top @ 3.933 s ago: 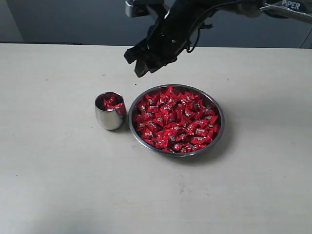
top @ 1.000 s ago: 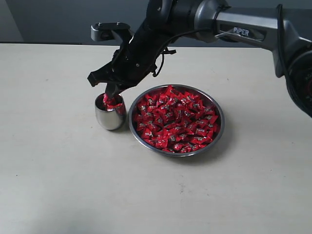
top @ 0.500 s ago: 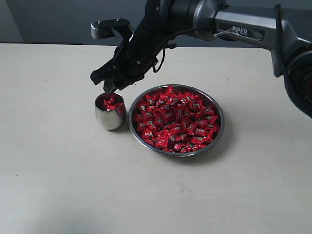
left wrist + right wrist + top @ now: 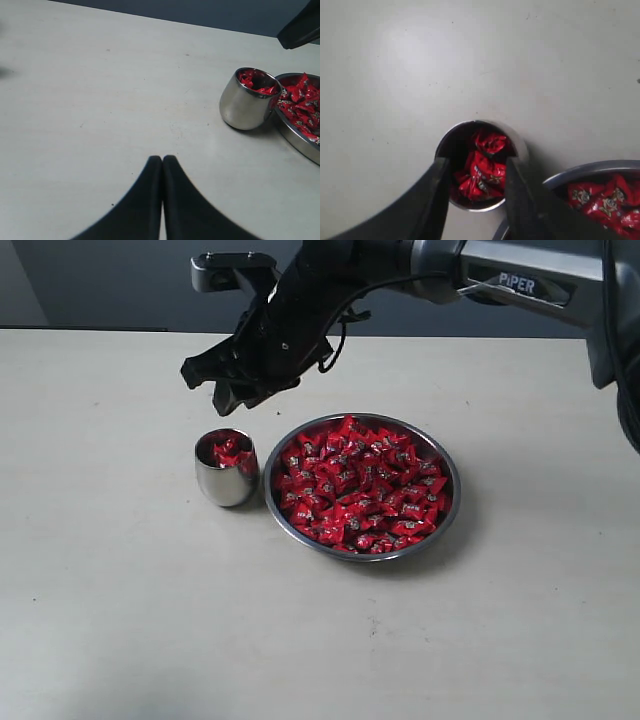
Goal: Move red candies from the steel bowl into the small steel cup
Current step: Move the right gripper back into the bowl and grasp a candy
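Your right gripper point(image 4: 210, 390) hangs above the small polished steel cup point(image 4: 226, 490), jaws apart and holding nothing. Most of the shiny red-wrapped candies point(image 4: 360, 485) fill the wide shallow steel bowl point(image 4: 452, 502) just beside the cup; a few lie inside the cup. Your left gripper point(image 4: 162, 160) is pinched closed on nothing, well apart from the cup.

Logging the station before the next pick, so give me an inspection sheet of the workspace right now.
Surface: pale tabletop, a few small specks.
Job's things: small steel cup upright, a few red candies inside; steel bowl beside it, heaped with more.
Clutter: nothing seen.
End effectors: right end effector open, empty, above the cup; left end effector shut, empty.
Cables: thin black cable looping off the right arm.
Surroundings: dark wall behind the table.
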